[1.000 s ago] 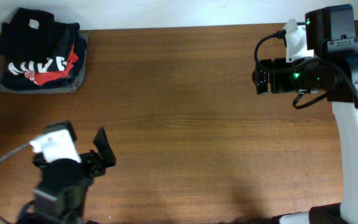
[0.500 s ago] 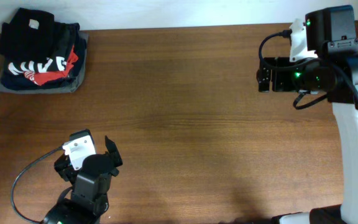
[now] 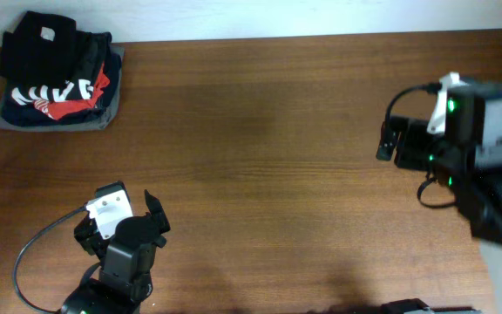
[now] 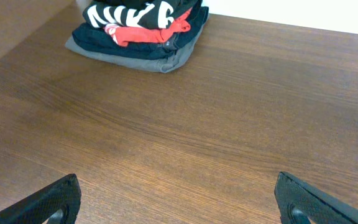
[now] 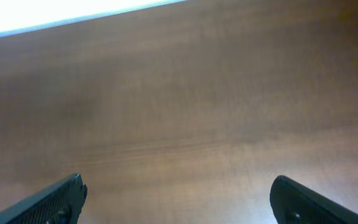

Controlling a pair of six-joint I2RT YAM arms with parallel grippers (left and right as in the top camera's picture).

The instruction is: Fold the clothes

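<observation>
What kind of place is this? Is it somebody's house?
Probably a robot test bench, not a home: two black robot arms, the left gripper and right gripper open, over a brown wooden table, with a pile of folded clothes in one corner.

Clothes [image 3: 33,48] atop folded stack [image 3: 59,98], table [image 3: 260,157] far-left corner.

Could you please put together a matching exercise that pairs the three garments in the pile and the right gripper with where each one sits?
Things:
1. plain black garment
2. printed black top
3. grey garment
4. right gripper

Places:
A. bottom of the pile
B. over the bare table, far from the pile
C. top of the pile
D. inside the pile, white letters and red print showing

Pairs: 1-C, 2-D, 3-A, 4-B.
</observation>
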